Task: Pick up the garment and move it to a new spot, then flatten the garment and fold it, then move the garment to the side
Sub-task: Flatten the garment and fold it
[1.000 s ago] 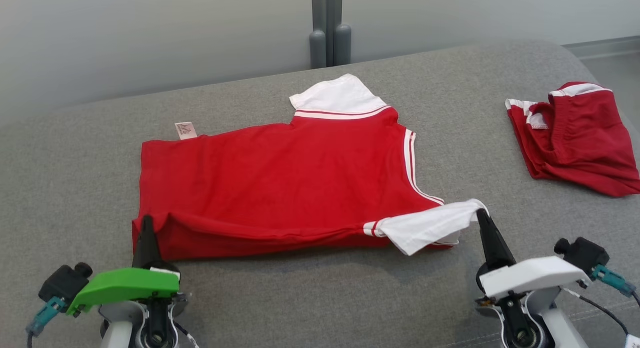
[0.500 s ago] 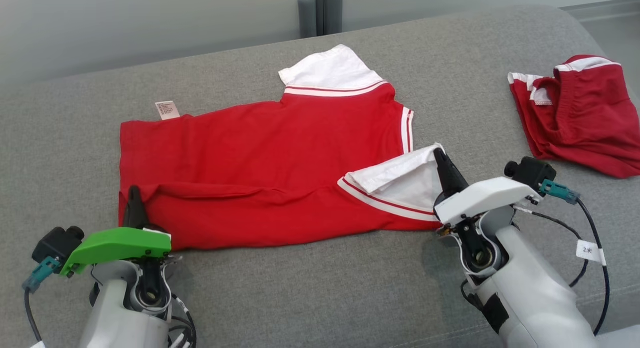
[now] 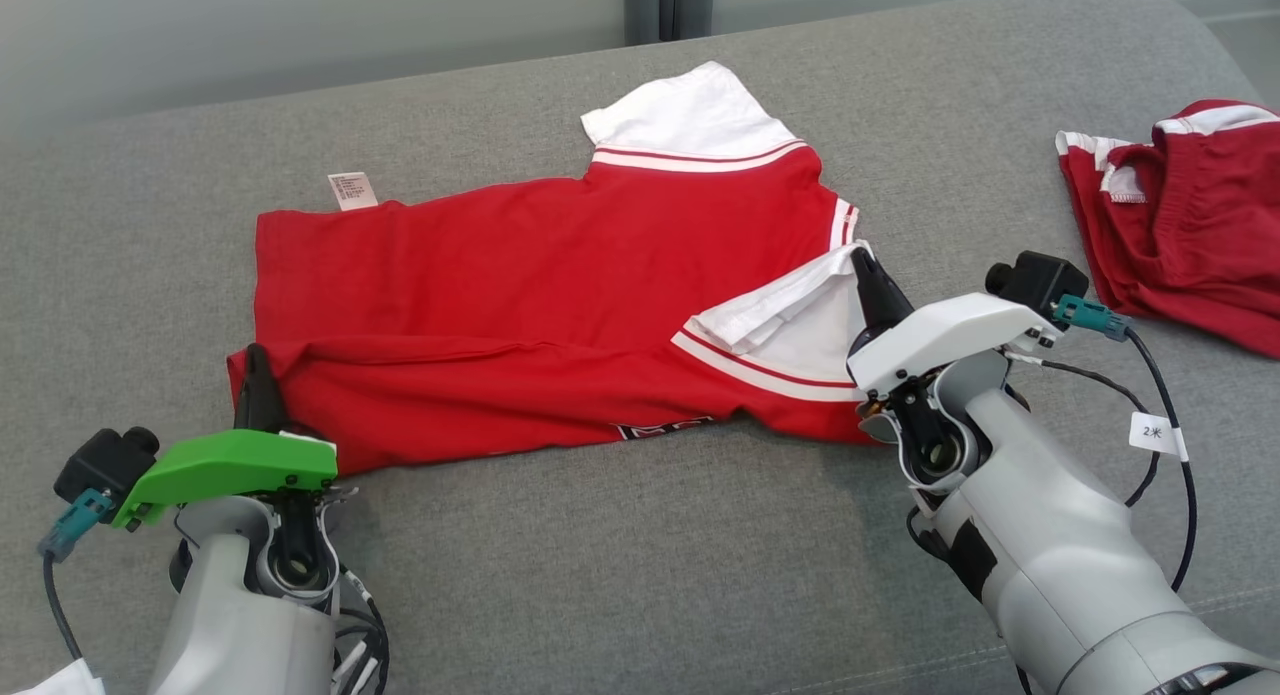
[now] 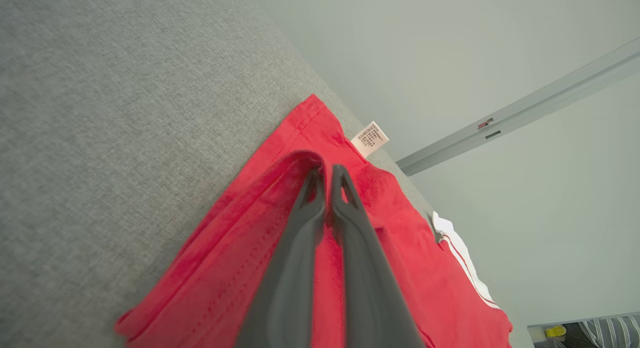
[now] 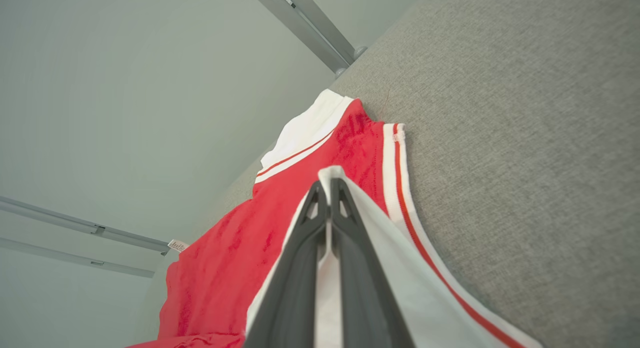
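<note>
Head view: left gripper point(image 3: 256, 367) at near left, fingers pinched together on near-left hem corner of red shirt point(image 3: 540, 275), hem lifted and folded over. Shirt lies spread mid-couch point(image 3: 620, 565); white label point(image 3: 352, 190) at far-left edge, one white sleeve on far side. Right gripper point(image 3: 866, 273) clamped on other white sleeve, laid over shirt's right part. Red shorts point(image 3: 1195, 225) far right, well apart.

Head above, wrists near, same garment point(image 3: 520, 305)

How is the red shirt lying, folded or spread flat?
Partly folded. The left gripper pinches the near-left hem of the red shirt and the right gripper a white sleeve, both doubled back over its flat body.
</note>
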Robot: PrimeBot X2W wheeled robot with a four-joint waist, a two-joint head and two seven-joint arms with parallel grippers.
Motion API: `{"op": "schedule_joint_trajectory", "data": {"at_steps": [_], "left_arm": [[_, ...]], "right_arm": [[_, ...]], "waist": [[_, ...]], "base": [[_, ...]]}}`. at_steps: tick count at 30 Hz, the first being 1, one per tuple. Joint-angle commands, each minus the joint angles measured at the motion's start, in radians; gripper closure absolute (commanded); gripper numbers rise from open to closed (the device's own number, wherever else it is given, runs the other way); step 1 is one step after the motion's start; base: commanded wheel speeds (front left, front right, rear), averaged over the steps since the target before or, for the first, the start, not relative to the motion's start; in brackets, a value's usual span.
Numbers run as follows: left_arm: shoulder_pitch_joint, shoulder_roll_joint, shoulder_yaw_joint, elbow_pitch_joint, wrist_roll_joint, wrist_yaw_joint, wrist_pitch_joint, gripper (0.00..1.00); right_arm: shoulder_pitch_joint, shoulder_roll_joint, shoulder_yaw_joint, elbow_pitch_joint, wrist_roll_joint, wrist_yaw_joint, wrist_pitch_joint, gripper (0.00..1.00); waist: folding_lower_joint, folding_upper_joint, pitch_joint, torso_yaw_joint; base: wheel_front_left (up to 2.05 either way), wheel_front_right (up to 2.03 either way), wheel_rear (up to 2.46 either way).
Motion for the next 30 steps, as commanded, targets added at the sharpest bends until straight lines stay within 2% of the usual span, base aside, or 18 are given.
{"op": "schedule_joint_trajectory", "data": {"at_steps": [1,4,5,6,7,8,12,17,21,25,30], "left_arm": [[-0.02,0.001,-0.005,0.014,0.012,-0.003,-0.003,1.0],[-0.036,-0.002,-0.014,0.043,0.018,-0.005,-0.003,1.0],[-0.04,-0.003,-0.012,0.054,0.017,-0.004,-0.003,0.83],[-0.044,-0.004,-0.01,0.062,0.022,-0.002,-0.003,0.58],[-0.048,-0.004,-0.006,0.067,0.026,0.0,-0.003,0.3],[-0.053,-0.004,-0.002,0.074,0.029,0.001,-0.003,0.0],[-0.046,-0.005,0.018,0.072,0.049,0.001,-0.003,0.0],[0.016,-0.005,0.061,0.022,0.069,-0.003,-0.003,0.0],[0.082,-0.005,0.076,-0.03,0.077,-0.006,-0.003,0.0],[0.155,-0.006,0.059,-0.062,0.067,-0.006,0.01,0.0],[0.233,-0.006,0.027,-0.081,0.053,0.027,0.068,0.0]], "right_arm": [[-0.014,-0.003,0.015,0.018,0.014,0.0,-0.01,1.0],[-0.03,-0.003,0.038,0.043,0.037,0.0,-0.021,1.0],[-0.034,-0.003,0.045,0.05,0.046,0.0,-0.025,0.76],[-0.038,-0.003,0.049,0.052,0.055,0.0,-0.029,0.53],[-0.042,-0.003,0.051,0.052,0.06,0.0,-0.034,0.0],[-0.046,-0.003,0.052,0.051,0.068,0.0,-0.038,0.0],[-0.056,-0.004,0.035,0.012,0.085,0.0,-0.05,0.0],[-0.033,-0.022,-0.085,-0.115,0.039,0.0,-0.05,0.0],[0.028,-0.032,-0.177,-0.229,-0.056,0.0,-0.049,0.0],[0.117,-0.04,-0.213,-0.319,-0.173,0.0,-0.05,0.0],[0.251,-0.045,-0.246,-0.412,-0.291,0.0,-0.05,0.0]], "waist": [[0.0,0.0,0.004,0.004],[0.0,0.0,0.007,0.007],[0.0,0.0,0.007,0.007],[0.0,0.0,0.007,0.007],[0.0,0.0,0.007,0.006],[0.0,0.0,0.007,0.006],[0.0,0.0,0.004,0.002],[0.0,0.0,-0.002,-0.002],[0.0,0.0,-0.014,0.001],[0.0,0.0,-0.035,0.004],[0.0,0.0,-0.069,0.005]], "base": [[0.0,0.0,0.0],[0.0,0.0,0.0],[0.0,0.0,0.0],[0.0,0.0,0.0],[0.0,0.0,0.0],[0.0,0.0,0.0],[0.0,0.0,0.0],[0.0,0.0,0.0],[0.0,0.0,0.0],[0.0,0.0,0.0],[0.0,0.0,0.0]]}}
